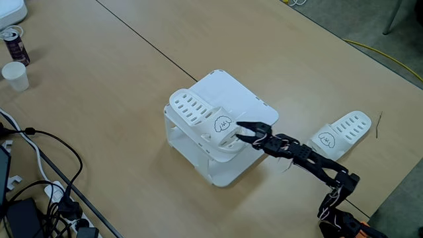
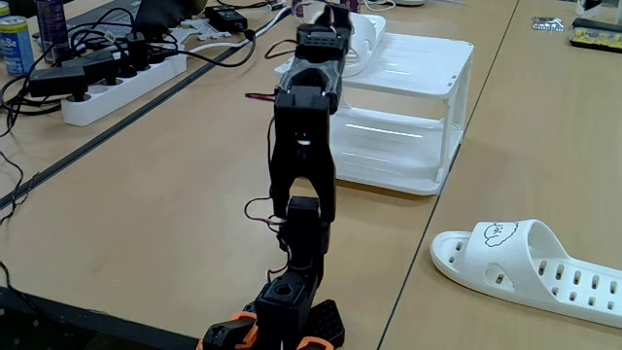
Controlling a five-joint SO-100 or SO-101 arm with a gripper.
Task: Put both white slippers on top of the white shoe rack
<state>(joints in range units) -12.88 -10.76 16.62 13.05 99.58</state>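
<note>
Slippers are split between rack and table, so the job looks about half done. One slipper (image 1: 201, 118) lies on the flat top of the rack (image 1: 246, 98), at the centre of a fixed view, toward the near-left edge of the shelf, its strap with the puppy face facing the arm. The other slipper (image 1: 342, 133) rests on the table at centre right of that view, well apart from the rack; in another fixed view it lies at lower right (image 2: 530, 266), sole down, untouched. What remains, by my reading, is to let go of the first slipper, if it is not already free, and fetch the second. The gripper (image 1: 242, 130) sits at the strap end of the racked slipper, fingers parted and touching or just beside the strap; whether it grips is unclear. The arm (image 2: 301, 146) stretches out long from its base at the lower frame edge, reaching up toward the rack.
</note>
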